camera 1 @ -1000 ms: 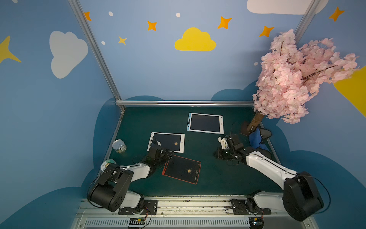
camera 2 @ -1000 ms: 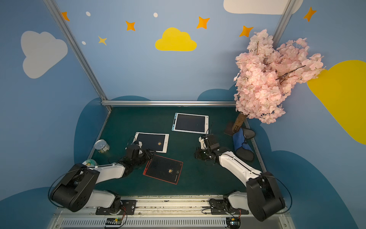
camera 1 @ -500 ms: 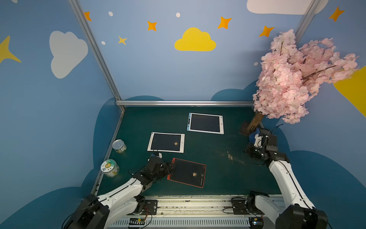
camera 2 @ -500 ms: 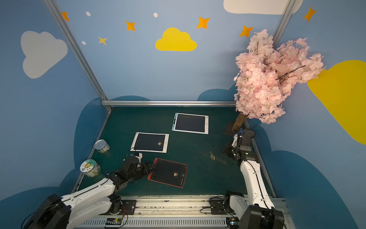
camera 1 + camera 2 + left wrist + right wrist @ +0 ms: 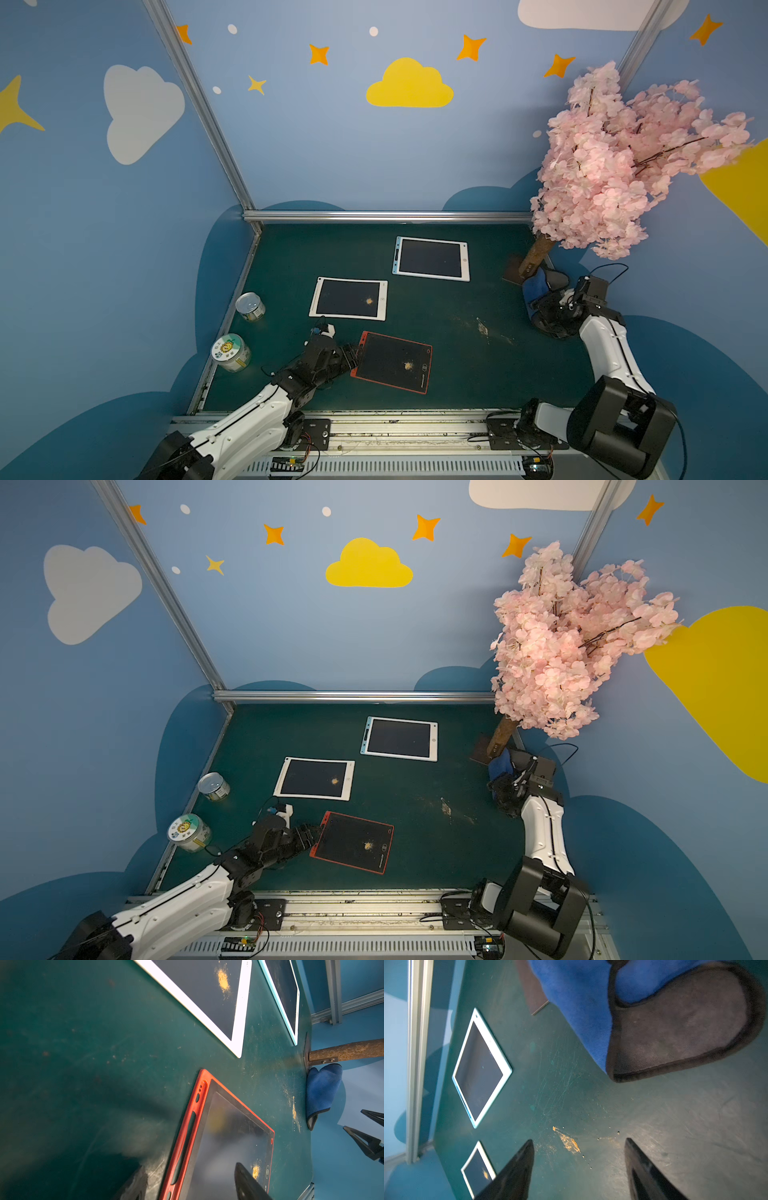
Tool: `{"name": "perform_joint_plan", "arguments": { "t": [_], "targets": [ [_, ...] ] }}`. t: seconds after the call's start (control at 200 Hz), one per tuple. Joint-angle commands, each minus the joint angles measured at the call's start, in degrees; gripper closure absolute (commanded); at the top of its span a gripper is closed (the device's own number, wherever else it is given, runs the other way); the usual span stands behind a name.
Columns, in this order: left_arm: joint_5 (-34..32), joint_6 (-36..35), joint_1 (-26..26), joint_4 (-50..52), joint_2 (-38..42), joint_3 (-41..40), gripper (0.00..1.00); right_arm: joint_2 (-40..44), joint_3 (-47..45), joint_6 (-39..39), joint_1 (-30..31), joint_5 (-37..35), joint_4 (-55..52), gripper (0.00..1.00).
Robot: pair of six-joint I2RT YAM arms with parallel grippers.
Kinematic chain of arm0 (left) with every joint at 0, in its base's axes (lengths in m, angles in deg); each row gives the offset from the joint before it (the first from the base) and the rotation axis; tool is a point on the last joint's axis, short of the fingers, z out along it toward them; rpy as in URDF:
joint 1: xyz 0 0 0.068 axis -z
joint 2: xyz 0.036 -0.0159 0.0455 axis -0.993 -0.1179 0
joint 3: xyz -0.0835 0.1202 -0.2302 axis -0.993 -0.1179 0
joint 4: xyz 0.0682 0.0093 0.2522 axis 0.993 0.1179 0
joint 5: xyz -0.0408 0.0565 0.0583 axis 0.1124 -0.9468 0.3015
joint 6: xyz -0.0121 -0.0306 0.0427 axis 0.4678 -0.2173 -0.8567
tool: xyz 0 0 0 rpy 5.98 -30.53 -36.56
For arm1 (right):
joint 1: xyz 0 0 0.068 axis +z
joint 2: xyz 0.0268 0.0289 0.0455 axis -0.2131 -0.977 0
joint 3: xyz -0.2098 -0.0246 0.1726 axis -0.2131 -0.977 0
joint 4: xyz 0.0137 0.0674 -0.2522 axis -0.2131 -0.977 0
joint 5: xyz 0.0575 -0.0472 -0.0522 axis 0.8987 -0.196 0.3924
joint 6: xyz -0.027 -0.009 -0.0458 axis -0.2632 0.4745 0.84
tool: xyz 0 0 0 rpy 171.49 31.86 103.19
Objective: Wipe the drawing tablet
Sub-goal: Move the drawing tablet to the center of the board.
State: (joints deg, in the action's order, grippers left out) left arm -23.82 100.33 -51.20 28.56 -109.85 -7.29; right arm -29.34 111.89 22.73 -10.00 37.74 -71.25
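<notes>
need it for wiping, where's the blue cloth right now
In both top views the blue cloth lies at the right edge of the table, beside the tree trunk, ahead of the open right pincer.

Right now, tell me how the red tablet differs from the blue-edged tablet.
The red tablet has a red frame; the blue-edged tablet a white, blue-rimmed one. The red tablet carries an orange powder spot; the blue-edged tablet looks nearly clean. The red tablet lies skewed near the front, the blue-edged tablet farther back. Both lie flat, screens dark.

free: bare mat between red tablet and cloth | blocked: tree trunk beside cloth
</notes>
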Motion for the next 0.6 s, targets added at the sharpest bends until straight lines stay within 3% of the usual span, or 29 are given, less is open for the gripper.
{"name": "perform_joint_plan", "arguments": {
  "t": [0.0, 0.29, 0.596],
  "targets": [
    [3.0, -1.4, -0.1, 5.9, -3.5, -1.2, 0.33, 0.8, 1.8, -5.8, -0.6, -10.7, -3.8, 0.16],
    [15.6, -3.3, 1.4, 8.1, -6.1, 1.5, 0.34, 1.7, 2.8, -10.7, -0.8, -24.4, -6.8, 0.15],
    [17.4, 0.4, 7.0, 2.8, -10.2, 3.8, 0.34, 0.3, 3.0, -14.8, -1.3, -31.7, -6.5, 0.16]
  ]
}}
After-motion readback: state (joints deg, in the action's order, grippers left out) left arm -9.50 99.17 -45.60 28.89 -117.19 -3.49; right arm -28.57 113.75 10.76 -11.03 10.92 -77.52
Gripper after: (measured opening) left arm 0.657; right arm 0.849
